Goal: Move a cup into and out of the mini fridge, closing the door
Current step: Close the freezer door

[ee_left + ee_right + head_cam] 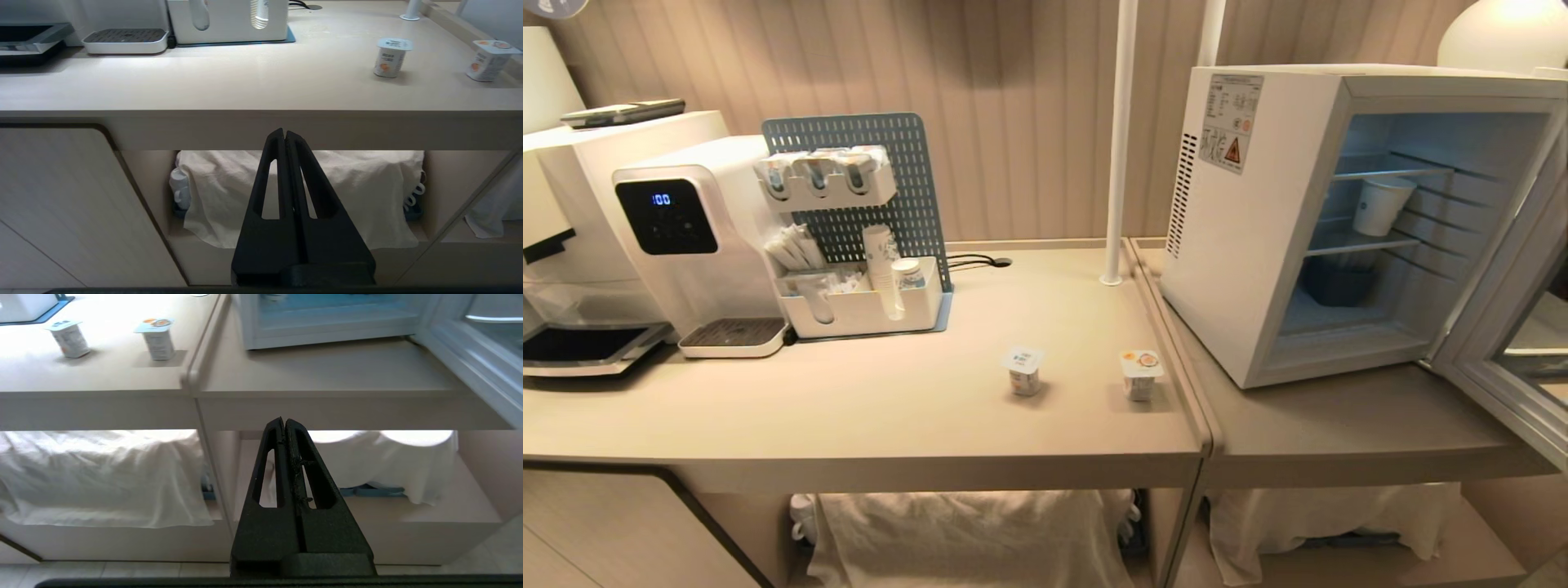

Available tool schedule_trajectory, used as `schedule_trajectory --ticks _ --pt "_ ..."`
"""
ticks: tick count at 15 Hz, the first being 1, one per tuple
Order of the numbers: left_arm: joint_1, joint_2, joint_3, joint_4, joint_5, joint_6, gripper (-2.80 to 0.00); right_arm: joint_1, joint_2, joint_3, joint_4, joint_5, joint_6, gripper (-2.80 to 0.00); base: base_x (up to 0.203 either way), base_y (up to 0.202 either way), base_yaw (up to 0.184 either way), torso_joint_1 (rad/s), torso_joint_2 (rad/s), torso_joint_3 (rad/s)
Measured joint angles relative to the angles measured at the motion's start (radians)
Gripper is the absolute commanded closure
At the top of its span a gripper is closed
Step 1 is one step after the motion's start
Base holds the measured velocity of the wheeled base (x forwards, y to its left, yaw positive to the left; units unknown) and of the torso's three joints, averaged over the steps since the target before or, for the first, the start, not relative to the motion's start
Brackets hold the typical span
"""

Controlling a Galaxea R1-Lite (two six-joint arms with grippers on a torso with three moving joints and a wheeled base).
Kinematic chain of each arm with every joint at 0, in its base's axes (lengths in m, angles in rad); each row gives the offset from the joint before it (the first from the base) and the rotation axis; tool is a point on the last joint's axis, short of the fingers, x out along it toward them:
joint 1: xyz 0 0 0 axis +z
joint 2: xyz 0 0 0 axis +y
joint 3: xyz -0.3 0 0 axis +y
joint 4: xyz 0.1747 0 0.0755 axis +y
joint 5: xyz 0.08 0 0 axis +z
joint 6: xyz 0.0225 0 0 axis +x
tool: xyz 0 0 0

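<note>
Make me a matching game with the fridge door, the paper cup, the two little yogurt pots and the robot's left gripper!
Things:
1. door
2. paper cup
3. yogurt pots
4. left gripper

Where or how:
A. on the counter, left of the mini fridge
B. swung open
C. shut, low in front of the counter's edge
D. on a wire shelf inside the fridge

Pairs: 1-B, 2-D, 3-A, 4-C

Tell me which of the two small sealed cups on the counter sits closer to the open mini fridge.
The orange-lidded cup, near the counter's right edge beside the mini fridge. The white-lidded cup stands farther left.
</note>
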Motion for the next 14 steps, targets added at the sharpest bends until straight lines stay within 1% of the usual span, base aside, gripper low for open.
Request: schedule_trajectory --ticks 14 --pt "0.0 0.0 0.0 0.0 0.0 0.0 0.0 0.0 0.008 0.0 0.001 0.0 -0.001 0.0 0.0 -0.194 -0.001 0.002 0.0 0.001"
